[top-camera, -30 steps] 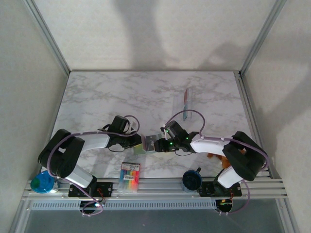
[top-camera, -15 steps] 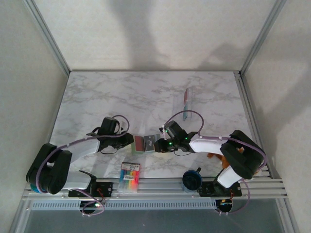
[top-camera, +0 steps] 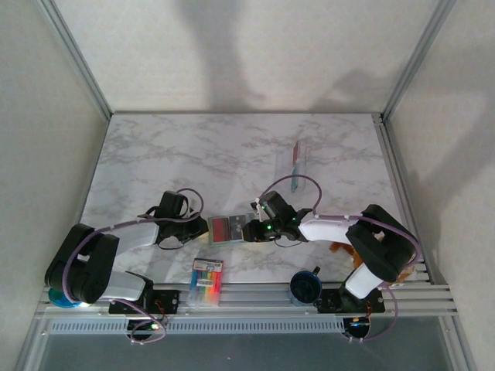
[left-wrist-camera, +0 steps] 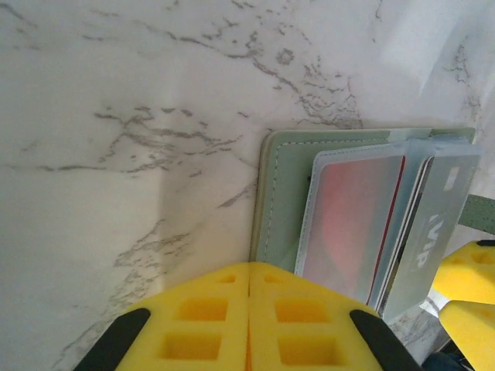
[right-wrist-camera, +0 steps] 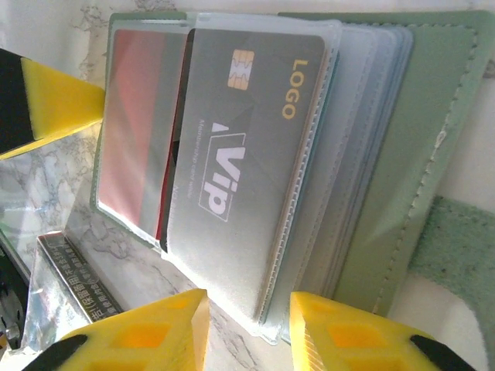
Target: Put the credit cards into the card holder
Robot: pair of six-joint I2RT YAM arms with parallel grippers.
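Top: card holder (top-camera: pixel 228 229) open, near-centre, between left gripper (top-camera: pixel 203 226) and right gripper (top-camera: pixel 252 230).
Left wrist: left pads (left-wrist-camera: pixel 201 317) pressed together, just beside holder edge.
Right wrist: jaws apart astride sleeve (right-wrist-camera: pixel 363 116) edge; grey VIP card (right-wrist-camera: pixel 240 154) sleeved.
Card likely thin, stiff, slick: pinch short edge.

The left arm (top-camera: pixel 135 232) and right arm (top-camera: pixel 329 226) are white with black joints and purple cables (top-camera: pixel 298 179); the left gripper (left-wrist-camera: pixel 248 282) has yellow pads (left-wrist-camera: pixel 193 321).

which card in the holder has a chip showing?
The grey VIP card: gold chip near its edge. The red card beside it shows none.
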